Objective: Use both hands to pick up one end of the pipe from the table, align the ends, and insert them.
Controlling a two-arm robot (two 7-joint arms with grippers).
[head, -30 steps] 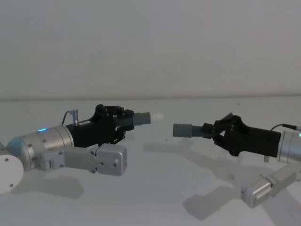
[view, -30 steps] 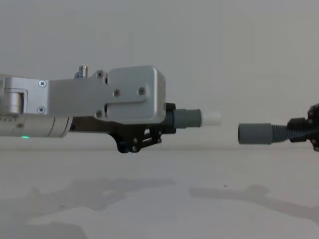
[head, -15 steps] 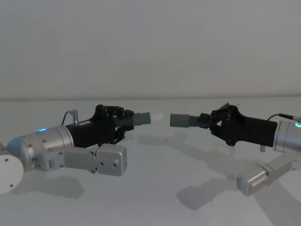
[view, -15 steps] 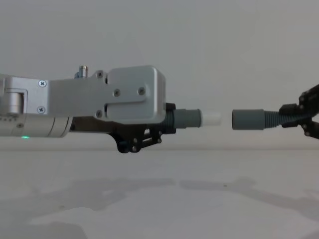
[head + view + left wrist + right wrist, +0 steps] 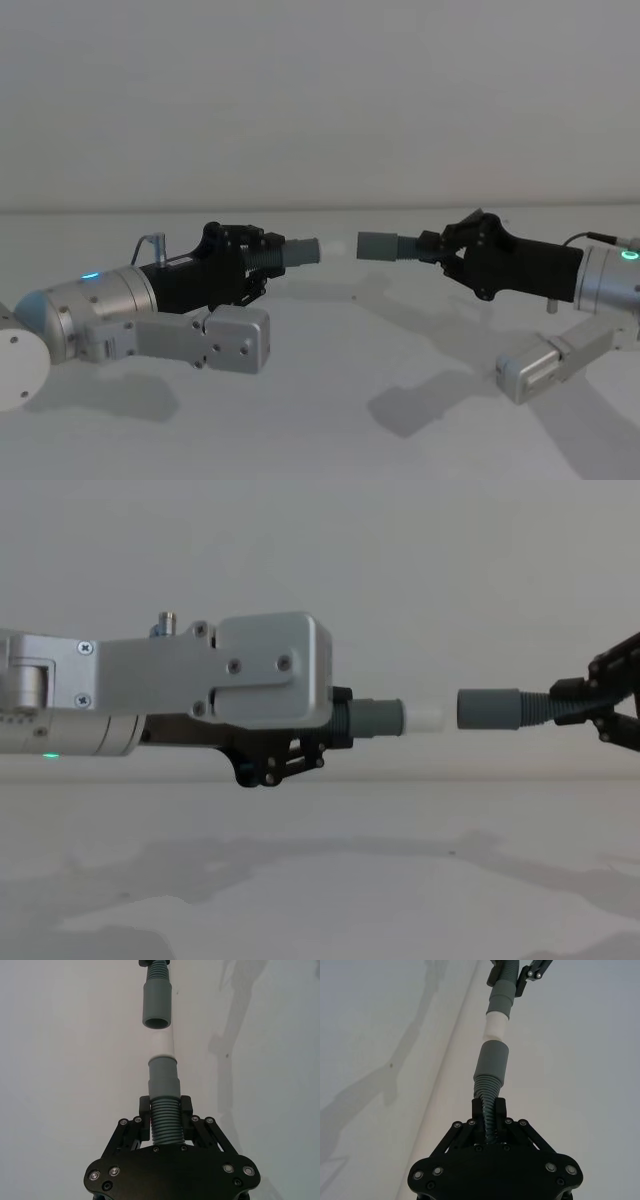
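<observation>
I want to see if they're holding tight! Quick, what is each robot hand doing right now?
Left gripper: closed on the pipe piece with the white tip.
Right gripper: closed on the ribbed hose.

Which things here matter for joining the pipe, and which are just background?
In the job:
- left gripper, shut on the white-tipped tube
- right gripper, shut on the ribbed hose, whose cuff faces the white tip across a small gap

Just there:
- table
- wall behind

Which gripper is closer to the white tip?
Left. The left gripper holds the piece bearing the white tip; the right gripper holds the hose beyond the grey cuff.
</observation>
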